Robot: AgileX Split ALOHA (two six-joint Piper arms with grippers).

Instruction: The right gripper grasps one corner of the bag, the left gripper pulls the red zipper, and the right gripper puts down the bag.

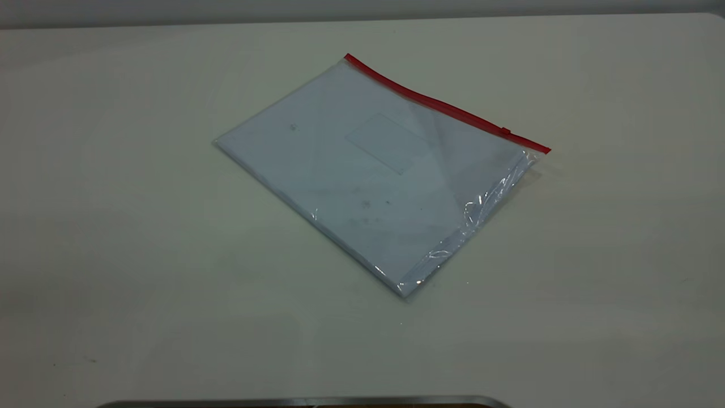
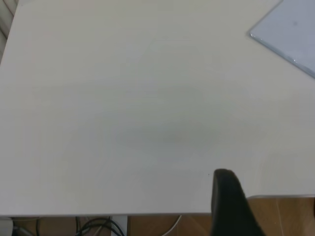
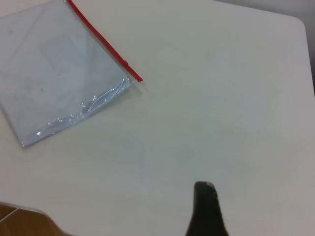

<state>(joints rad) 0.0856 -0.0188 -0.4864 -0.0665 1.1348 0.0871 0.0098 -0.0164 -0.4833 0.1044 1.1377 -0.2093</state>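
Pale and matte, the table (image 1: 113, 226) fills nearly everything I can see, with a thin dark metal edge (image 1: 306, 402) showing at its nearest side in the exterior view. Neither arm appears in that view. From the left wrist view, one black finger (image 2: 227, 201) of the left gripper hangs over the table's near edge, well apart from the bag; only that single finger shows, though its jaws are spread. The right wrist view gives the same: one black finger (image 3: 205, 209) of the right gripper over bare tabletop, well clear of the bag, and again its jaws are spread.

Farther in, the bag (image 1: 351, 181) lies flat on the table, turned at an angle, one corner pointing toward the near edge. It is clear, crinkly plastic holding white sheets (image 1: 317, 158), with a small rectangular label pocket (image 1: 388, 143) on its upper face. Along its far long edge runs the red zipper (image 1: 430, 102), its small slider tab (image 1: 504, 131) close to the right-hand end. Nothing touches the bag.
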